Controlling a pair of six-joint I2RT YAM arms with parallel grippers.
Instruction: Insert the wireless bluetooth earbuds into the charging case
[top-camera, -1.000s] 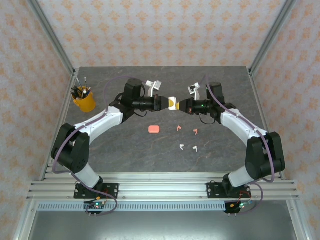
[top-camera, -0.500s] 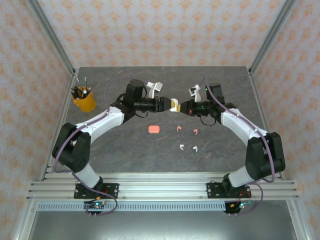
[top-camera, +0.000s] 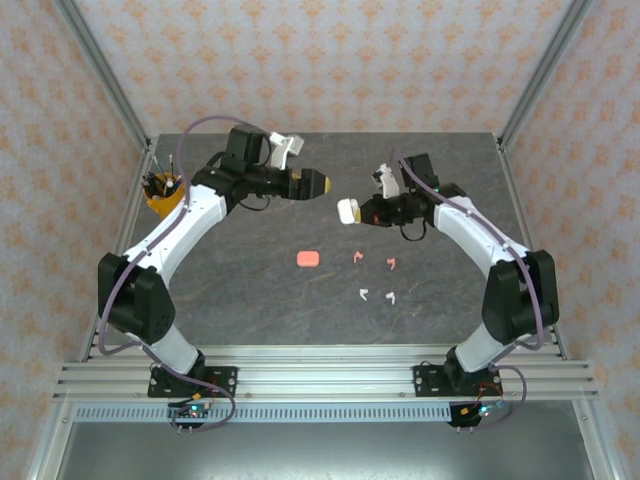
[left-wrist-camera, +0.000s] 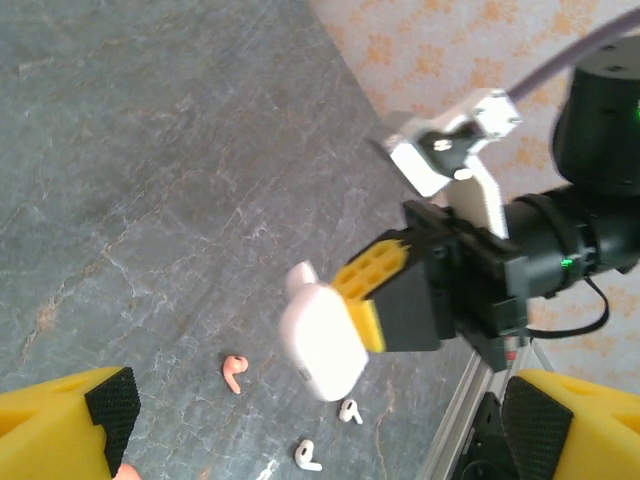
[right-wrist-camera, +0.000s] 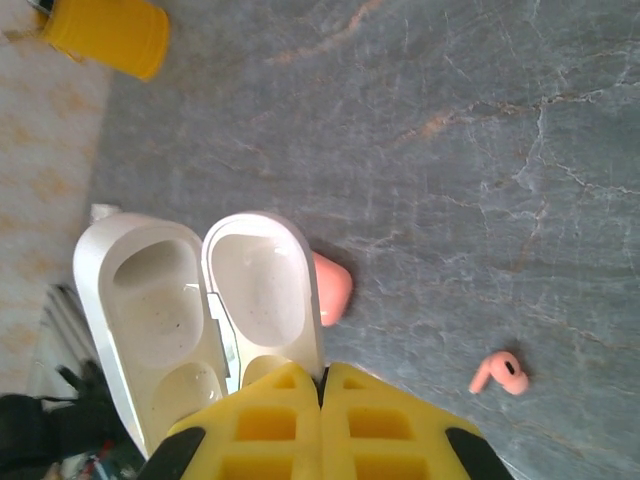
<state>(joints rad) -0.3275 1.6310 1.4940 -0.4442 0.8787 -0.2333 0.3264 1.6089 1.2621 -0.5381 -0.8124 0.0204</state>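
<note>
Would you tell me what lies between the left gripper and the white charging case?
Nothing; the top external view shows bare table between the open left gripper and the white charging case that the right gripper holds.

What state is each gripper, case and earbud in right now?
left gripper: open, empty.
right gripper: shut on the white case.
white case: lid open, empty, held above the table.
pink case: on the table, looks closed.
pink earbuds: loose on the table.
white earbuds: loose on the table.

Robot lab test cell: aluminium frame, patterned wall panels, stone-look tabletop.
</note>
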